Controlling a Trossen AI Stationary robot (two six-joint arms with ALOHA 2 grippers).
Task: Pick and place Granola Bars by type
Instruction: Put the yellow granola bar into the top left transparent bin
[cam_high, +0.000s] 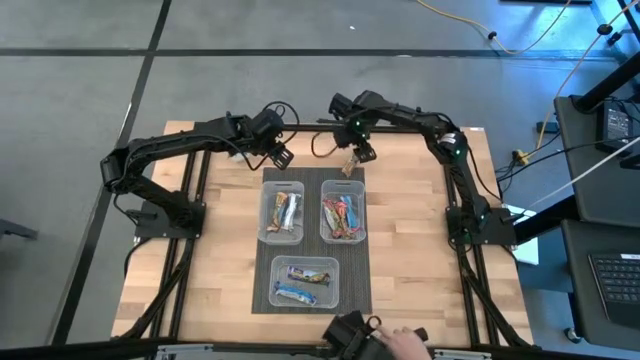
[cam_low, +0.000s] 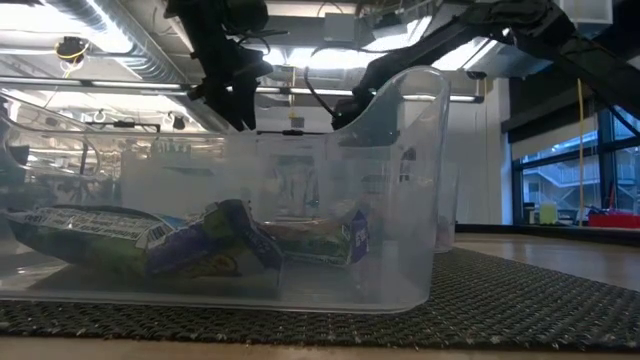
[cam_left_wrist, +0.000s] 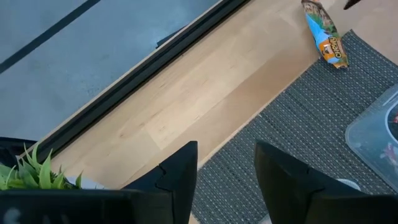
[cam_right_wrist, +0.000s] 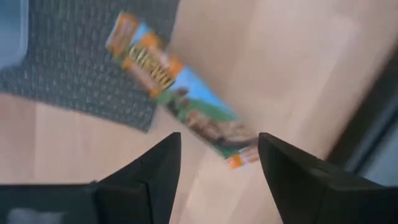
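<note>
Both arms (cam_high: 180, 150) black w/ loose cables; matte black pincer fingers (cam_right_wrist: 149, 180)

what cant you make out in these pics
- Loose granola bar, high view: right gripper hangs over it; print is smeared in the right wrist view.
- Potted plant, left wrist view: cut by the edge.
- Red bars' bin, high view: count too small.
</note>
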